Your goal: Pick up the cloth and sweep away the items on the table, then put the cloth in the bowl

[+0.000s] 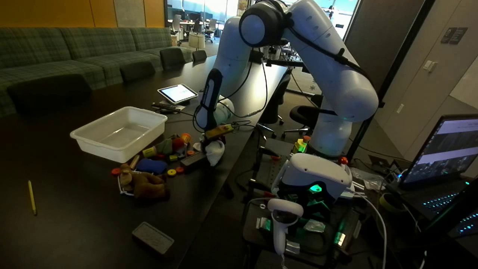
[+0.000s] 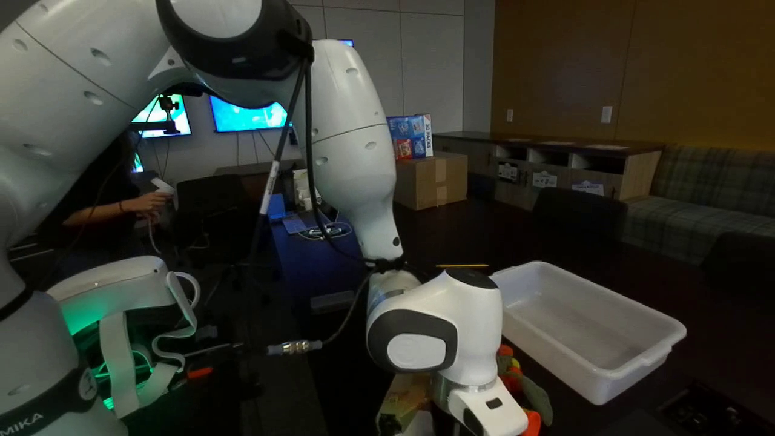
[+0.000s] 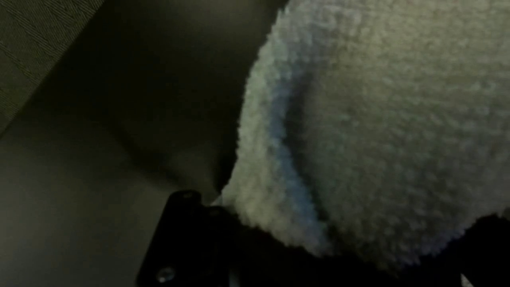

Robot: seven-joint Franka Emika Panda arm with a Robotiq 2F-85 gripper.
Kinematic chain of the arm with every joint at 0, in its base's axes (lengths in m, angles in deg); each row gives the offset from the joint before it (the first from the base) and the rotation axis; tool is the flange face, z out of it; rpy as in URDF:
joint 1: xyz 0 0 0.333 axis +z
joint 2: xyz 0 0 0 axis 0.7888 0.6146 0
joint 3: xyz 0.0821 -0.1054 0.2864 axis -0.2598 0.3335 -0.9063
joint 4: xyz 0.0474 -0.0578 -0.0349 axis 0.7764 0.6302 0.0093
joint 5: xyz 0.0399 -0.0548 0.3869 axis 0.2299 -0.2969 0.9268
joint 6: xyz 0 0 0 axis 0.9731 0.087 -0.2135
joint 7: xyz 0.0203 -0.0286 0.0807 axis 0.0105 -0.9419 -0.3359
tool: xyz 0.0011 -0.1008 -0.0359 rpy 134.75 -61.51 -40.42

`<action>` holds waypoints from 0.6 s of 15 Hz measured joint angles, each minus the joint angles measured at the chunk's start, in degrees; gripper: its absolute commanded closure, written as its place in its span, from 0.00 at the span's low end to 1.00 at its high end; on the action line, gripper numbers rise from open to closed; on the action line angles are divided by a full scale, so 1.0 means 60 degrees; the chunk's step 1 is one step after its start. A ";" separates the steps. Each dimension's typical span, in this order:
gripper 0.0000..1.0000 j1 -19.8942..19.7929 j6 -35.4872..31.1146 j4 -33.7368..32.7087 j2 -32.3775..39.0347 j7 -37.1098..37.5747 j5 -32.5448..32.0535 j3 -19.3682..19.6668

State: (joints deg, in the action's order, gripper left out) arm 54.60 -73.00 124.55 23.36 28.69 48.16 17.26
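Note:
The white cloth (image 1: 215, 152) hangs bunched from my gripper (image 1: 208, 140) in an exterior view, low over the table near its edge. In the wrist view the cloth (image 3: 370, 131) fills the right side, and the dark gripper (image 3: 318, 263) is shut on it; the fingertips are mostly hidden. Left of the cloth lie a dark block (image 1: 193, 160), red and yellow caps (image 1: 171, 172), a green and red soft toy (image 1: 172, 145), a blue piece (image 1: 151, 166) and a brown plush bear (image 1: 147, 185). The bowl is a white tub (image 1: 127, 136), also seen in an exterior view (image 2: 581, 321).
A tablet (image 1: 177, 93) and dark cables (image 1: 168, 107) lie behind the items. A yellow pencil (image 1: 32, 197) and another grey block (image 1: 153, 238) lie on the dark table (image 1: 86, 231). The table's edge runs close beside the gripper.

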 measured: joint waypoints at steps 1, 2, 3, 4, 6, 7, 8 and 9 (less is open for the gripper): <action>0.94 0.0296 0.0008 0.0143 -0.0067 0.0298 0.0000 0.0011; 0.94 0.0592 0.0010 0.0232 -0.0107 0.0599 0.0000 0.0007; 0.94 0.0881 0.0010 0.0261 -0.0122 0.0892 0.0000 0.0001; 0.94 0.1162 0.0000 0.0250 -0.0124 0.1138 0.0001 -0.0043; 0.94 0.1559 -0.0056 0.0167 -0.0122 0.1380 0.0001 -0.0265; 0.94 0.1702 -0.0122 0.0101 -0.0122 0.1393 0.0001 -0.0463; 0.94 0.1819 -0.0201 0.0024 -0.0121 0.1385 0.0000 -0.0683; 0.94 0.1937 -0.0306 -0.0044 -0.0121 0.1368 -0.0004 -0.0922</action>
State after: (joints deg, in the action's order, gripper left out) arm 66.23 -74.84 124.28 22.63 36.90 48.13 11.72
